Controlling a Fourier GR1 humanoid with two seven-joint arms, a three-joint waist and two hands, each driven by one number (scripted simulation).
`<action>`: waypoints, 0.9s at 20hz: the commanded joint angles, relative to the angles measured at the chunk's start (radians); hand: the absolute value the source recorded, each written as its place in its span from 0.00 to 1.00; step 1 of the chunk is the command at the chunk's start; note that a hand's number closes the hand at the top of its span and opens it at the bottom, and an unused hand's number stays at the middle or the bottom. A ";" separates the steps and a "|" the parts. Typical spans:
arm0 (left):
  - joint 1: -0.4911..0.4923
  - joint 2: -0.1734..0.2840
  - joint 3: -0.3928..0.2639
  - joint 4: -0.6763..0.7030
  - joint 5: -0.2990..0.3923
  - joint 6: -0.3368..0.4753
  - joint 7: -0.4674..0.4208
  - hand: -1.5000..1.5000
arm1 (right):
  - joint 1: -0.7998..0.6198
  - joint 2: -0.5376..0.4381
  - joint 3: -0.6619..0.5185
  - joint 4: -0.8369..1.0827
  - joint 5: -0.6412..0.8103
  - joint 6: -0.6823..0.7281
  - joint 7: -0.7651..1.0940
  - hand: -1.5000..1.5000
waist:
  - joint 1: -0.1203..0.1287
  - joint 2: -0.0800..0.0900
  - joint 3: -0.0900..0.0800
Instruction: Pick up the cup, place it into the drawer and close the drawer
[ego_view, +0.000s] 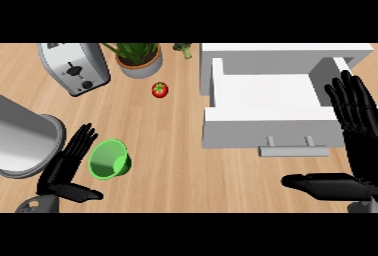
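A green cup (109, 159) stands upright on the wooden counter at the lower left, its mouth facing up. My left hand (65, 167) stands just left of it with straight fingers, close to the cup's rim and holding nothing. The white drawer (266, 90) is pulled out at the upper right, its inside bare, and its grey handle (292, 149) faces me. My right hand (353, 150) is open at the right edge, fingers pointing up along the drawer's right side and thumb stretched left below the handle.
A silver toaster (74, 67) stands at the upper left, and a potted plant (139, 59) beside it. A small tomato (159, 89) lies between the plant and the drawer. A broccoli floret (184, 49) sits at the back. A large metal pot (22, 137) fills the left edge.
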 joint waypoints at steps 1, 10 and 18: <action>-0.100 0.010 0.018 0.217 -0.033 -0.011 -0.161 0.00 | 0.007 -0.018 -0.025 -0.054 -0.047 0.031 0.038 0.00 | -0.004 0.000 0.000; -0.191 0.028 0.004 0.458 -0.078 0.000 -0.342 0.00 | -0.012 -0.015 -0.030 -0.006 -0.033 0.029 0.011 0.00 | -0.015 0.005 -0.002; -0.244 0.024 -0.006 0.527 -0.089 0.001 -0.385 0.00 | 0.001 0.028 0.031 -0.016 0.009 0.013 -0.010 0.00 | -0.020 0.007 -0.003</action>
